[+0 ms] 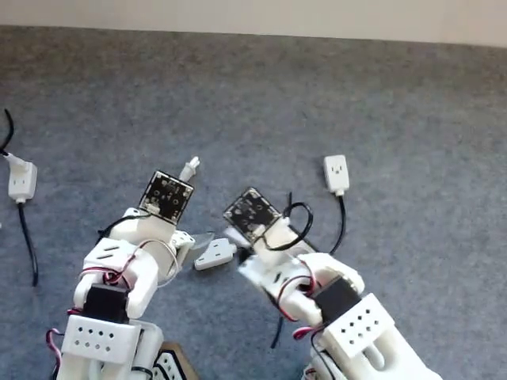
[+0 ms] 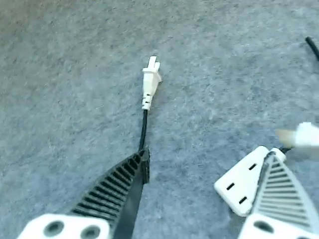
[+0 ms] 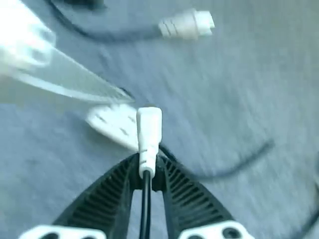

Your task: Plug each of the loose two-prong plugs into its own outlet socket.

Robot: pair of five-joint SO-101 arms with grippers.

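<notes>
A white multi-slot outlet socket (image 1: 215, 253) lies on the grey carpet between the two arms. My left gripper (image 2: 207, 155) is open, and the socket (image 2: 242, 184) lies below one finger (image 2: 279, 191). A loose white two-prong plug (image 2: 151, 79) lies ahead of this gripper, its black cable running back under the other finger (image 2: 122, 191). My right gripper (image 3: 147, 167) is shut on a second white plug (image 3: 148, 130), with the cable between the fingers. That plug points toward the socket (image 3: 110, 123), a short way from it.
A white wall-type outlet (image 1: 337, 172) with a black cable lies to the right. Another outlet (image 1: 21, 180) sits at the far left edge. The loose plug (image 1: 190, 167) lies just beyond the left arm. A black cable loops over the right arm (image 1: 295, 215).
</notes>
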